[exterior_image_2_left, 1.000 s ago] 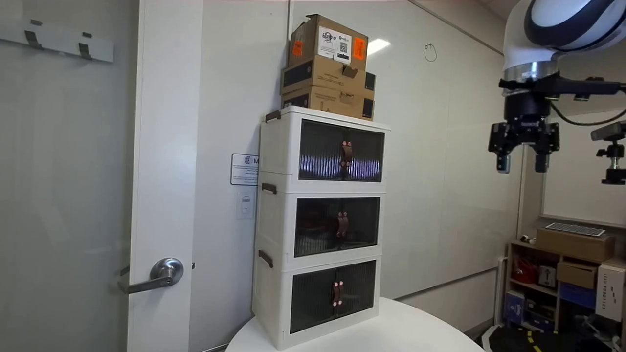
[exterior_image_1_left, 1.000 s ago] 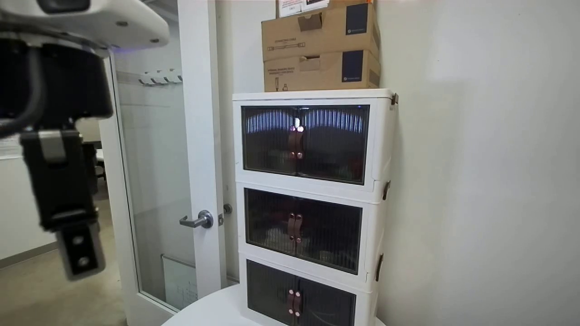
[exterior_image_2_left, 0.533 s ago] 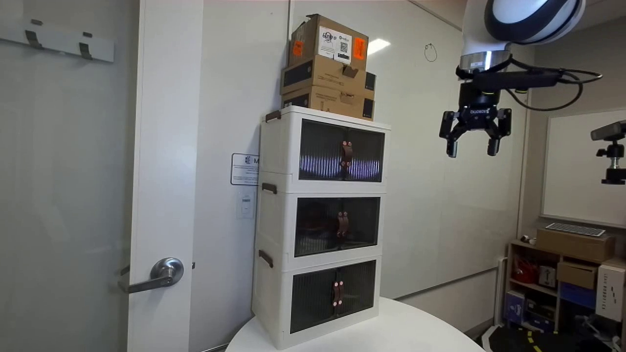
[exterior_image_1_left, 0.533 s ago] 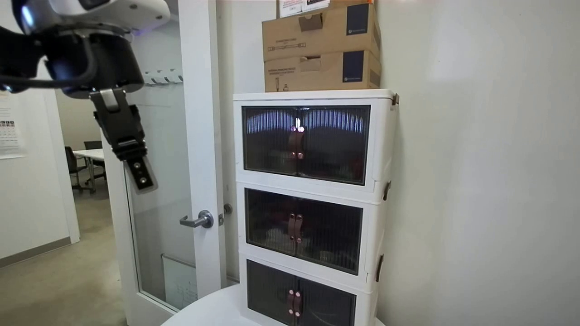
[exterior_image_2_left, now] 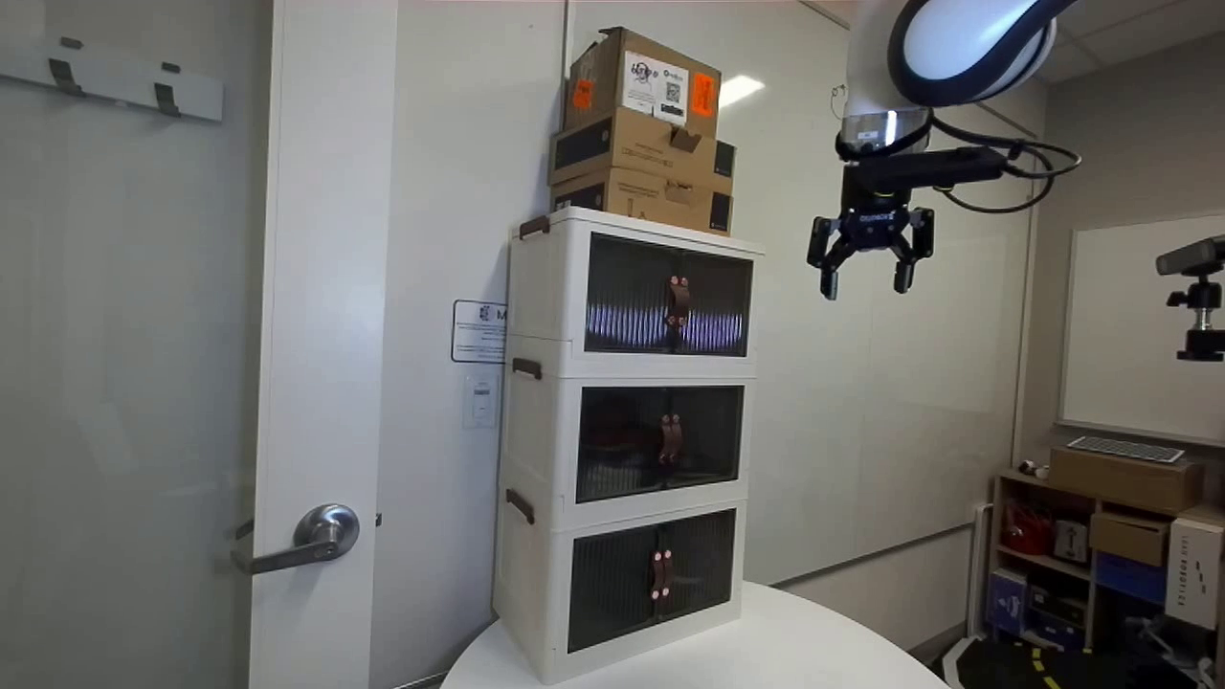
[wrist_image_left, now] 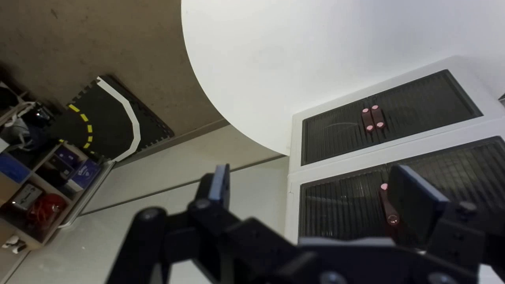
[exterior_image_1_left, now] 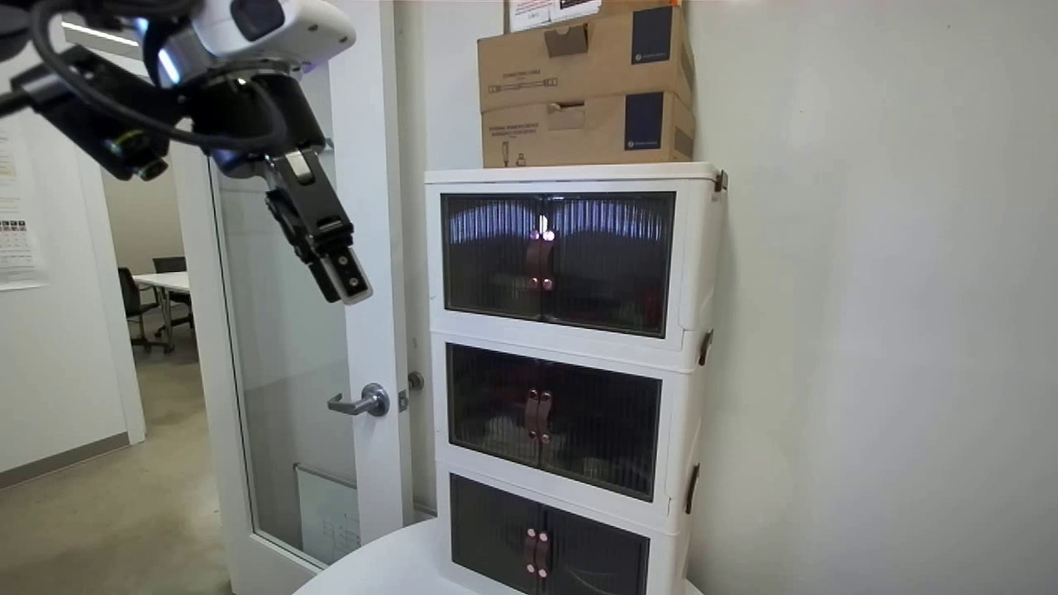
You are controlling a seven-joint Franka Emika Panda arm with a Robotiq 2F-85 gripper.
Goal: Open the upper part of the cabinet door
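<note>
Since the earlier frames, the arm has swung toward the cabinet, carrying the claw with it; the cabinet looks unmoved. The claw now hangs in mid-air, apart from the cabinet, its two fingers spread wide with nothing between them.

The top door, the one to be opened, is the uppermost of three dark, ribbed, see-through fronts. It is closed: its two panels lie flush, and its brown handles sit side by side at the middle seam. Opening has not begun; only some of the approach appears done. Left to do, by my judgement: close the remaining gap, catch a handle and pull.

In an exterior view with chairs in the background, the claw is nearly edge-on, so its spread is hard to read, and the cardboard boxes atop the cabinet are cut off at the top. In an exterior view with a mounted camera, the whole stack shows, and so does the gap between the fingers. The wrist view looks down on the table and the lower doors; a finger covers part of the middle pair's handles, and the top door cannot be made out there.
</note>
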